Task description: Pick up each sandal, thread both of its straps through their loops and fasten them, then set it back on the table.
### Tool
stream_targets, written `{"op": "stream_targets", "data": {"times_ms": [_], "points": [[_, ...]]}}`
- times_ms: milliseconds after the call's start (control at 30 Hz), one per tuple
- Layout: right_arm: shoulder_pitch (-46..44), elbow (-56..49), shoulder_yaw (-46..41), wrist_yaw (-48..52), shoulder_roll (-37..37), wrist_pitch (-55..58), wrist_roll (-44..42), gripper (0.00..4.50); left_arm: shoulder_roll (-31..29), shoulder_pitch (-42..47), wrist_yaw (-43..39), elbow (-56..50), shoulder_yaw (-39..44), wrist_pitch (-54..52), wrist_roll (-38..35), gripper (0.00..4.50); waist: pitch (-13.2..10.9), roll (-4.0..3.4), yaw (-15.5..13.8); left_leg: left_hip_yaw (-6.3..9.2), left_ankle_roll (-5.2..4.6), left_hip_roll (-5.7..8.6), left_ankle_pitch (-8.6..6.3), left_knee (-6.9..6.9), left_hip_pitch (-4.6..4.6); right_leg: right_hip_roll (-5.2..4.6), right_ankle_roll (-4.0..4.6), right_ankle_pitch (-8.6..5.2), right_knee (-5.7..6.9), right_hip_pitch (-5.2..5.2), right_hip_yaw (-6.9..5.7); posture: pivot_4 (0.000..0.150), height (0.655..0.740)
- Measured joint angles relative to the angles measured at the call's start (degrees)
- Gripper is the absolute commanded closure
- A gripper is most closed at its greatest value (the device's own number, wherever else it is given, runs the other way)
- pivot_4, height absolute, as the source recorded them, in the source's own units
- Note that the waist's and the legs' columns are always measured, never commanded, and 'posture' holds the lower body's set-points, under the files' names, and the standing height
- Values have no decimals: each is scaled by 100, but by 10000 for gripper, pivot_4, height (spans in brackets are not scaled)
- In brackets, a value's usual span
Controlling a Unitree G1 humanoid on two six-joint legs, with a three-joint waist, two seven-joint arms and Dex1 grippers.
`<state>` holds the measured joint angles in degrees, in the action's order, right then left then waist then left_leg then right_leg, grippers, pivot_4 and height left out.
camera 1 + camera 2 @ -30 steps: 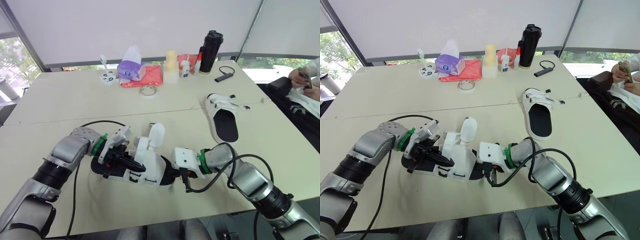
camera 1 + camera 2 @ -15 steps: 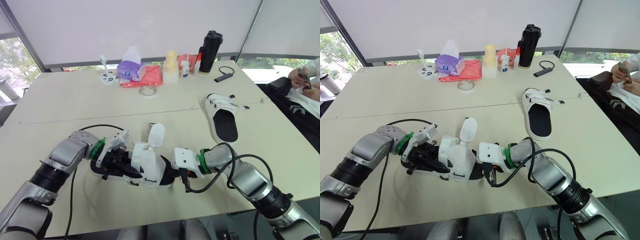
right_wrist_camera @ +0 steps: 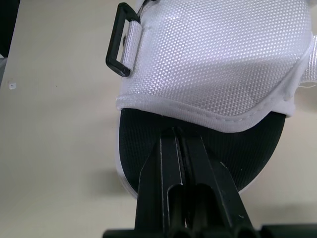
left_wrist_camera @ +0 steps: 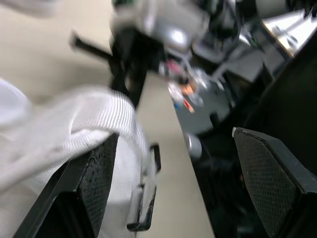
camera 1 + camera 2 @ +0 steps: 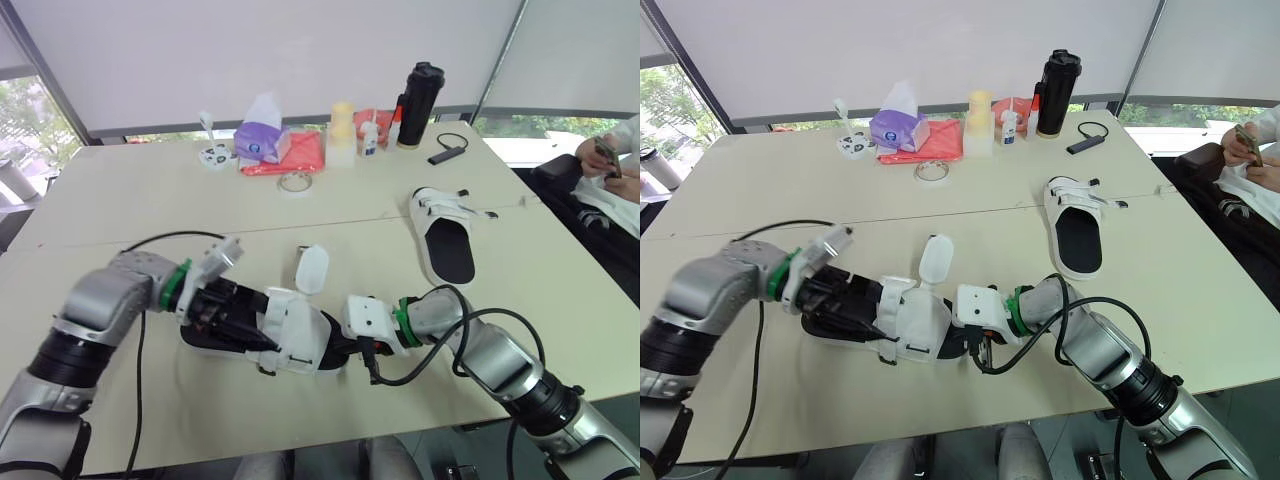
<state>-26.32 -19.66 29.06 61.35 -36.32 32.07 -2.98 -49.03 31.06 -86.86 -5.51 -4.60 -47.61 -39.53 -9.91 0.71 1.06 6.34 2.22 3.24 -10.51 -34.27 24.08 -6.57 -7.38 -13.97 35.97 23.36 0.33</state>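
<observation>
The near sandal (image 5: 290,340) lies flat on the table (image 5: 130,190) close to its front edge, between the two grippers.

1. Right gripper (image 3: 179,134): fingers pressed together, nothing between them; the tips rest on the black footbed just under the rim of the white upper. This is a push contact only, not a grasp; any pull from the other side is likely to slide or turn the sandal toward the front edge.
2. Left gripper (image 5: 232,318): fingers spread wide over the heel end; white webbing lies against one pad (image 4: 99,183). If the fingers close here, they may catch the upper rather than a strap end.
3. Strap tab (image 5: 312,268): it stands free and upright, held by neither gripper; the black loop (image 3: 120,47) is empty. A blind close could fold the tab away from the loop.
4. Second sandal (image 5: 447,240): it lies well apart, toward the right edge; a wide sweep of the right arm could knock it.
5. Tape roll (image 5: 295,181) and black bottle (image 5: 420,103): both are near the far edge, so the risk is low.
</observation>
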Motion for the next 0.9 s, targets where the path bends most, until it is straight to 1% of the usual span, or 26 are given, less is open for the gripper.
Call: {"op": "stream_targets", "data": {"times_ms": [167,300,400,633,733,900], "points": [[-13,29,3,5,5,-33,4,45000,-509,-565,184,-426,465,-273,-238,7088,0,-1,3,-1,0,-3,0,1,-3,-1,2,-1,0,0,2,1500,7400],[-11,42,1,15,3,-56,13,45000,-943,-1147,123,-611,606,-298,-270,7088,-1,-3,0,-4,1,-6,-1,2,-4,-2,14,-8,0,0,3,1500,7400],[-29,78,-2,45,-7,-97,18,45000,-1046,-1584,93,-739,637,-255,-275,7088,0,0,-5,-3,2,-8,-1,2,-4,-5,21,-12,-1,0,3,1500,7400],[-47,113,5,81,7,-148,38,45000,-1118,-2429,89,-1004,609,-29,-219,7088,-1,-1,-9,4,2,-8,-2,6,-4,-15,25,-14,-1,6,5,1500,7400],[-53,125,5,98,16,-153,39,45000,-1114,-2899,133,-1045,495,239,16,7088,0,-1,-8,3,3,-8,-2,9,-4,-17,26,-15,-3,8,7,1500,7400],[-56,131,-2,102,12,-148,47,45000,-675,-3246,603,-1035,428,629,275,7088,1,0,-22,5,4,-8,-3,9,-4,-22,27,-15,-4,7,7,1500,7400]]}}
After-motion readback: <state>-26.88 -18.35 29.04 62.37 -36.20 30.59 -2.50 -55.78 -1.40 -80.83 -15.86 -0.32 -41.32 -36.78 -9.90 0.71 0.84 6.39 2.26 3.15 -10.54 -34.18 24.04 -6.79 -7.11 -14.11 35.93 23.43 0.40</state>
